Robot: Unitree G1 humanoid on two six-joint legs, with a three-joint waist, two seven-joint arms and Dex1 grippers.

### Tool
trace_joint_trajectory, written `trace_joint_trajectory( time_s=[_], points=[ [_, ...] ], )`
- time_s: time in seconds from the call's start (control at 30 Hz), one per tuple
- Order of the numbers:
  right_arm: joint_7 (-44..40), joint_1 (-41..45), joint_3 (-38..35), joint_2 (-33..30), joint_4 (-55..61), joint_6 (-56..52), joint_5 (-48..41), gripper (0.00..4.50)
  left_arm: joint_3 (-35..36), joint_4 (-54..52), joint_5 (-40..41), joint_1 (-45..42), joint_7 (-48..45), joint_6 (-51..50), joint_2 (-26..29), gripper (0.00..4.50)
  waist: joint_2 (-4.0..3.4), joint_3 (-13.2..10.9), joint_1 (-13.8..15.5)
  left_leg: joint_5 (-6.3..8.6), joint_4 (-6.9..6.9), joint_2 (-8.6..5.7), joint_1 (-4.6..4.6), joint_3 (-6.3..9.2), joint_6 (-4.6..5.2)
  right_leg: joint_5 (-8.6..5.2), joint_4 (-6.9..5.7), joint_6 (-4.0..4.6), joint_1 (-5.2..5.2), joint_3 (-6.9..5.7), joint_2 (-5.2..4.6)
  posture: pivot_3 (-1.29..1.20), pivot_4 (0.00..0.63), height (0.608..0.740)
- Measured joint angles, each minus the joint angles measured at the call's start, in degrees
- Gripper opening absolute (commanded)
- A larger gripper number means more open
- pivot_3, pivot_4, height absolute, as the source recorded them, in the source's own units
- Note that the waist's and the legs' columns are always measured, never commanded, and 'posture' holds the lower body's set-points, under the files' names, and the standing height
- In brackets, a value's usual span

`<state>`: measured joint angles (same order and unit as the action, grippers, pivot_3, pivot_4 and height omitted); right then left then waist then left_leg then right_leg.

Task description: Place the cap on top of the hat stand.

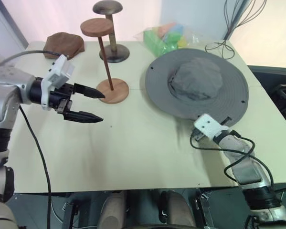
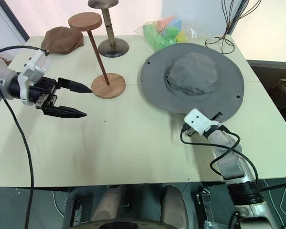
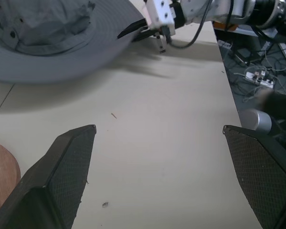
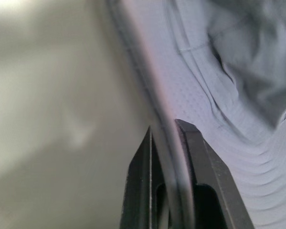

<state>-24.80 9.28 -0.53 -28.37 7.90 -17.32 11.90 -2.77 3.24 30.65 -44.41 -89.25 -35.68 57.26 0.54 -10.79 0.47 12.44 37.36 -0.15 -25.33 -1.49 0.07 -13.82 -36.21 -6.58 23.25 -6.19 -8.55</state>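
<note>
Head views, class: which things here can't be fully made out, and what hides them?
- Right pincer: one of its fingers is under the cap brim.
- Black wire stand: cut off by the top edge.
- Colourful items in the plastic bag: blurred by wrapping.

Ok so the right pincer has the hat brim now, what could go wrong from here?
1. The right pincer is shut on just the thin edge of the cap; the floppy brim could slip out or the crown sag when lifted.
2. The hat stand has a thin rod and looks tilted; a wide brim brushing it might tip it.
3. The left pincer hangs open beside the stand's base, in the likely path of the cap.
</note>
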Motion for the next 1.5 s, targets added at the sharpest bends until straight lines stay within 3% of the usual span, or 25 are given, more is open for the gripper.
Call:
trace_joint_trajectory(
  time_s=[0.17, 0.37, 0.6, 0.77, 1.0, 1.17, 1.4, 1.5],
  points=[
    [-4.25, 6.96, -7.2, 2.42, 7.8, -11.89, -14.18, 0.05, 3.01, -1.83, 1.27, 2.55, 3.55, -1.33, -0.3, 4.5, -0.08, -0.06, -0.63, 0.0, 0.01, 0.01, 0.01, 0.08, 0.0, 0.02, -0.02, 0.0, 0.04, 0.04, -0.02, 0.0, 0.15, 0.74],
    [-7.0, 32.1, -12.5, -2.34, 4.41, -18.82, -24.07, 0.05, 11.37, -6.09, 5.59, 8.27, 10.6, -5.76, -0.39, 4.5, -0.15, -0.12, -1.52, -0.01, -0.21, -0.01, 0.01, 0.04, -0.01, 0.02, -0.1, 0.01, 0.18, 0.07, 0.0, 0.0, 0.15, 0.74],
    [-12.67, 59.06, -3.36, -1.44, -17.04, -9.06, -22.55, 0.05, 22.53, -10.27, 9.28, 15.23, 18.77, -9.04, 0.4, 4.5, -0.26, -0.19, -1.86, -0.03, -0.27, -0.02, 0.01, -0.15, -0.04, 0.02, -0.15, 0.01, 0.3, 0.11, 0.0, 0.0, 0.15, 0.74],
    [-17.78, 67.99, 5.55, 4.09, -26.89, 4.07, -18.65, 0.05, 31.36, -11.93, 10.19, 21.88, 21.58, -11.05, 3.0, 4.5, -0.22, -0.19, -2.89, -0.02, -0.29, -0.02, -0.03, -0.17, -0.04, 0.02, -0.17, 0.01, 0.38, 0.16, 0.0, 0.0, 0.15, 0.74],
    [-20.41, 72.86, 17.04, 7.04, -38.91, 31.61, -6.11, 0.05, 50.13, -12.83, 11.45, 32.01, 25.49, -15.42, 4.8, 4.5, -0.21, -0.21, -2.99, -0.04, -0.32, -0.03, -0.08, -0.17, -0.1, 0.02, -0.19, 0.01, 0.52, 0.25, -0.02, 0.0, 0.15, 0.74],
    [-15.75, 77.34, 23.75, 6.79, -44.74, 52.08, 6.23, 0.05, 57.64, -16.7, 14.2, 35.4, 28.15, -18.65, 4.51, 4.5, -0.11, -0.17, -3.07, -0.11, -0.38, -0.02, -0.06, -0.15, -0.23, 0.02, -0.34, 0.01, 0.71, 0.43, -0.01, 0.0, 0.15, 0.74],
    [7.61, 81.51, 34.5, 2.74, -53.21, 65.16, 33.27, 0.05, 58.85, -18.87, 16.55, 37.22, 31.54, -19.06, 3.38, 4.5, 0.04, -0.16, -3.1, -0.26, -0.41, -0.04, -0.1, -0.32, -0.51, -0.01, -0.84, 0.08, 1.17, 0.79, -0.01, 0.0, 0.15, 0.74],
    [15.69, 81.73, 37.52, 2.25, -53.98, 66.72, 40.4, 0.05, 58.81, -20.04, 18.09, 37.33, 32.37, -19.05, 3.31, 4.5, 0.07, -0.15, -3.27, -0.34, -0.48, -0.03, -0.08, -0.41, -0.64, -0.03, -0.89, 0.12, 1.23, 0.88, 0.01, 0.0, 0.15, 0.74]
  ],
)
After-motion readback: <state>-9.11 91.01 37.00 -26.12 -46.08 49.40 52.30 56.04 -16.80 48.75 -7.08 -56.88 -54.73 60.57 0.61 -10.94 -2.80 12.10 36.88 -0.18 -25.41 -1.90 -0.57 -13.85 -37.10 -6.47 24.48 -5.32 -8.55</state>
